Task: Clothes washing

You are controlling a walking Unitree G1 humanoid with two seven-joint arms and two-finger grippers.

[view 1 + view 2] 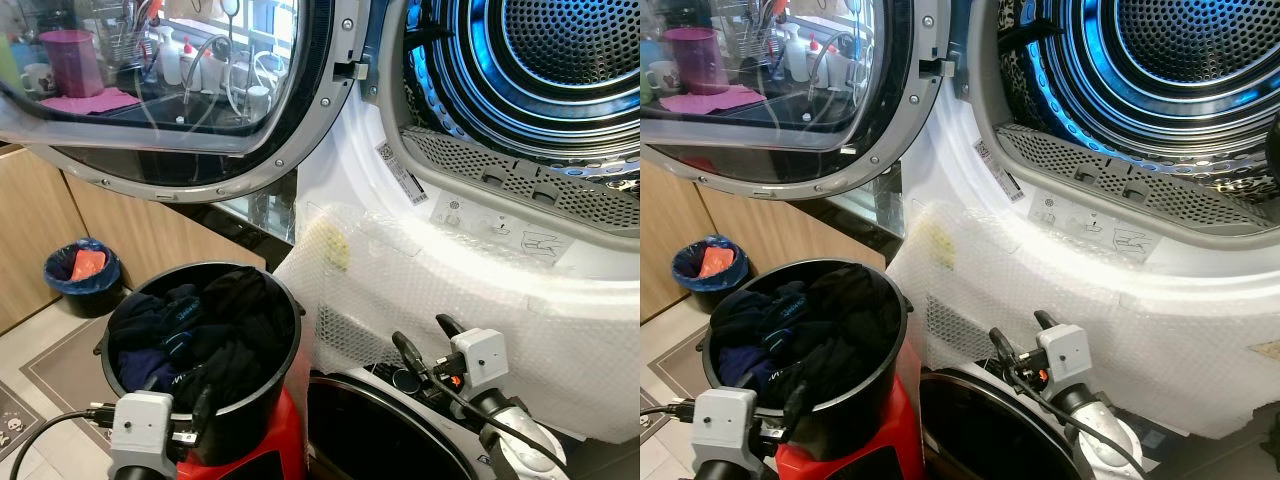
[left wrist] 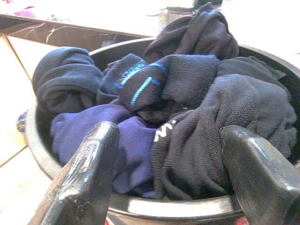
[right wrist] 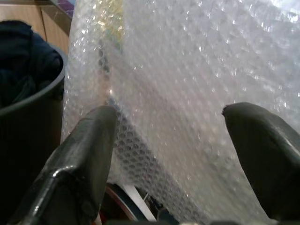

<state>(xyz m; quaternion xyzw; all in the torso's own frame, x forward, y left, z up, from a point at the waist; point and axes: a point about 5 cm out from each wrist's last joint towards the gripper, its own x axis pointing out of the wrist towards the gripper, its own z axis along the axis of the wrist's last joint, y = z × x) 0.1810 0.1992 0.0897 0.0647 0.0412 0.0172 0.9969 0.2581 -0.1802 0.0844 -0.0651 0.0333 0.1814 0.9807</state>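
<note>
Left claw (image 2: pixel 166 173) spread wide, dark clothes (image 2: pixel 187 112) just beyond — in black bucket (image 1: pixel 250 400)

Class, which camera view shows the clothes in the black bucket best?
The left wrist view: the dark clothes sit close, folds and blue stripes clear, between the open left gripper. Both eye views show them smaller in the bucket; the right wrist view catches one edge.

Left gripper (image 2: pixel 166 173) and right gripper (image 3: pixel 171 164) both low, forward, fingers spread wide apart.
</note>
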